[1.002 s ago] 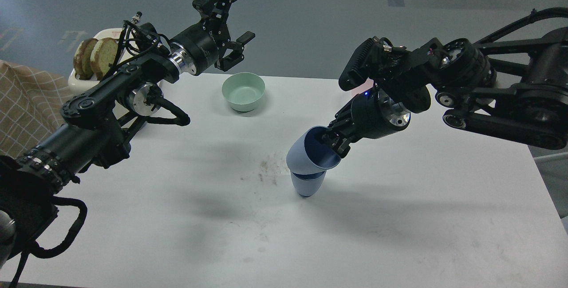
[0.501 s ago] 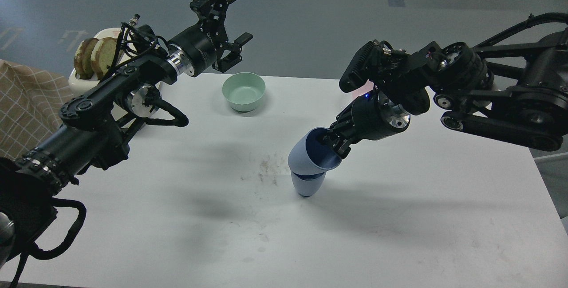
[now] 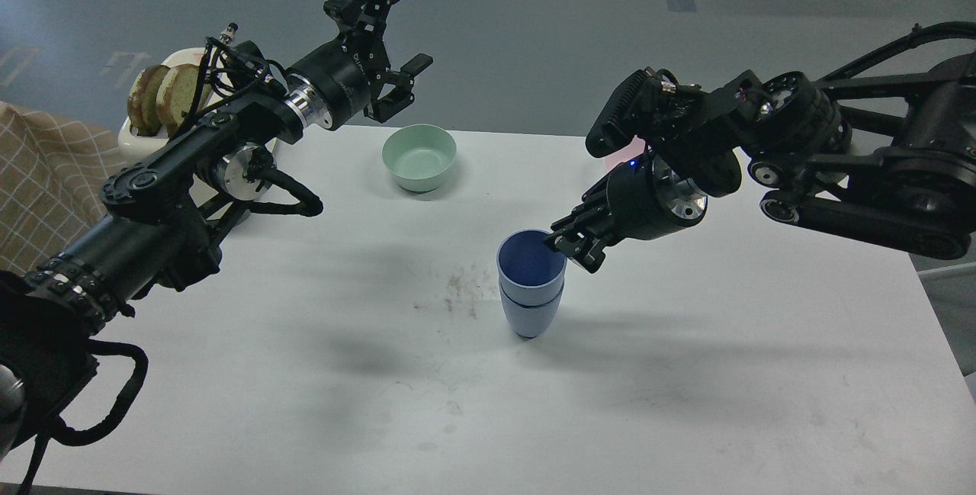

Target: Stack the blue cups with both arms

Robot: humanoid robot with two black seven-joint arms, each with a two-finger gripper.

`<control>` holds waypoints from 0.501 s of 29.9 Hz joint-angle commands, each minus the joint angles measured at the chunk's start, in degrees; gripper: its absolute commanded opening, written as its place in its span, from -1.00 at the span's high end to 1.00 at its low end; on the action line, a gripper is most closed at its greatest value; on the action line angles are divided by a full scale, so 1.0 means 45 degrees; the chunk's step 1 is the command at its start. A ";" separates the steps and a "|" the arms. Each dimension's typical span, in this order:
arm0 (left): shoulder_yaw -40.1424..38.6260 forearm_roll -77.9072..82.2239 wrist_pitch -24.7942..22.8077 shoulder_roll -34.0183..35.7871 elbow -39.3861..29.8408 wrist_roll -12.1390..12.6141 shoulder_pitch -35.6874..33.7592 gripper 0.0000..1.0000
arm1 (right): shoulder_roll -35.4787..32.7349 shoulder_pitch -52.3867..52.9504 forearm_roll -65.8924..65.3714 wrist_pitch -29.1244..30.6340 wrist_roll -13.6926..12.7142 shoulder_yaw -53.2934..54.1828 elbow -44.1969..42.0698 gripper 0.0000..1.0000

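Two pale blue cups stand nested and upright near the middle of the white table [image 3: 305, 403]. The upper cup [image 3: 529, 270] shows its dark blue inside and sits in the lower cup [image 3: 528, 318]. My right gripper [image 3: 577, 248] is just beside the upper cup's right rim, its fingers spread and no longer around the rim. My left gripper [image 3: 409, 27] is open and empty, held high above the table's far left edge, well away from the cups.
A mint green bowl [image 3: 418, 156] stands at the back of the table. A pink bowl [image 3: 621, 150] shows only as a sliver behind my right arm. Toast slices [image 3: 162, 96] on a white dish and a checked cloth [image 3: 38, 182] lie at the left.
The upper cup was tilted in my right gripper over the lower cup; now it sits upright, nested in it, and the gripper has let go. My left arm stayed where it was.
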 commanded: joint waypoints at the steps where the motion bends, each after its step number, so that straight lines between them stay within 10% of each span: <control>1: -0.0009 0.0001 0.0001 0.0005 -0.0001 0.0018 0.0000 -0.95 | -0.0023 0.0000 0.0017 0.0005 0.0000 0.0018 -0.0013 0.28; 15: -0.0028 0.0020 0.0059 -0.0015 -0.0001 -0.0040 0.0000 -0.95 | -0.1077 0.0215 0.1636 0.0005 0.0000 0.3454 -0.2744 -0.87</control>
